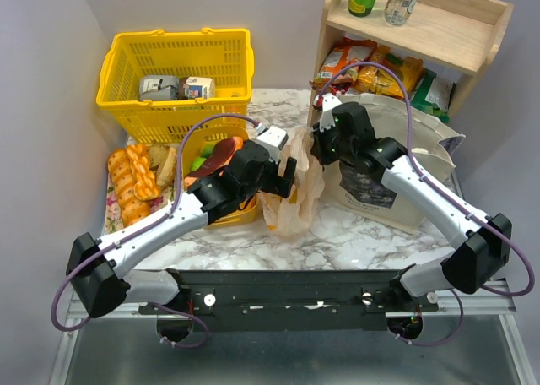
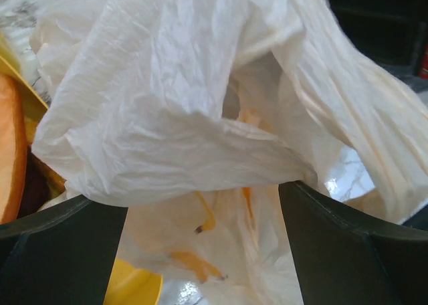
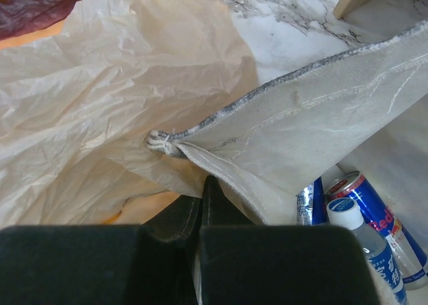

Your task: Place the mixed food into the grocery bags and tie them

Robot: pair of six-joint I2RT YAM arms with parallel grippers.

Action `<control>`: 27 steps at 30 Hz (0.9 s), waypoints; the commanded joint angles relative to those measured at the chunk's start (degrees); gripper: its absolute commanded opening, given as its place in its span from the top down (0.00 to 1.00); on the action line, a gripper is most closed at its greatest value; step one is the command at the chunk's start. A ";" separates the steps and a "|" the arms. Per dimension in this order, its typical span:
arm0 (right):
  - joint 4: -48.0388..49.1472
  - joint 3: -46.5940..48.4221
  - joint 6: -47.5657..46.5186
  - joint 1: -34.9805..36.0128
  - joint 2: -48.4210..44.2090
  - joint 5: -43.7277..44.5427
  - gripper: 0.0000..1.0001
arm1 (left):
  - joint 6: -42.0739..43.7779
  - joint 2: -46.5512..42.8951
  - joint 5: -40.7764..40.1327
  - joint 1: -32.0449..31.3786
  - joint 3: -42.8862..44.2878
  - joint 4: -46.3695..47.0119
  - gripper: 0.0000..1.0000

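The peach plastic bag (image 1: 291, 201) stands crumpled at the table's middle. My left gripper (image 1: 285, 178) is at the bag's left side. In the left wrist view it (image 2: 204, 251) is open wide, with the bag's film (image 2: 174, 111) draped between the fingers (image 2: 348, 251). My right gripper (image 1: 323, 149) is at the bag's right top, next to the beige canvas tote (image 1: 396, 170). In the right wrist view it (image 3: 204, 184) is shut, apparently pinching bag film (image 3: 100, 97) under the tote's hem (image 3: 294, 111). Two blue-silver cans (image 3: 371, 215) lie inside the tote. A red-brown slice (image 1: 221, 155) and a lime (image 1: 198, 162) lie on a yellow dish.
A yellow shopping basket (image 1: 177, 64) with boxes stands at the back left. Braided bread loaves (image 1: 131, 182) lie at the left edge. A wooden shelf (image 1: 422, 22) with snack packets (image 1: 363, 68) and bottles stands at the back right. A capped bottle (image 3: 354, 225) lies beside the cans.
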 commanded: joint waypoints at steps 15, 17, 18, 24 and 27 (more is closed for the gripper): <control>-1.35 -1.17 -1.13 -4.05 -0.54 -0.42 0.93 | 13.78 -19.67 21.17 26.76 -7.86 -9.81 0.01; -1.09 -1.34 -1.04 -4.05 -0.63 -0.42 0.93 | 13.95 -17.22 20.03 30.27 -8.48 -11.20 0.01; -0.91 -1.43 -1.13 -4.05 -0.72 -1.90 0.93 | 14.39 -15.64 18.29 30.38 -7.95 -12.61 0.01; 0.05 -1.96 -1.21 -4.05 -1.16 -3.59 0.93 | 13.95 -3.24 15.80 30.29 -4.78 -17.98 0.19; 0.58 -2.48 -1.39 -4.05 -1.42 -3.94 0.93 | 14.13 -2.70 16.25 30.03 -5.92 -17.19 0.31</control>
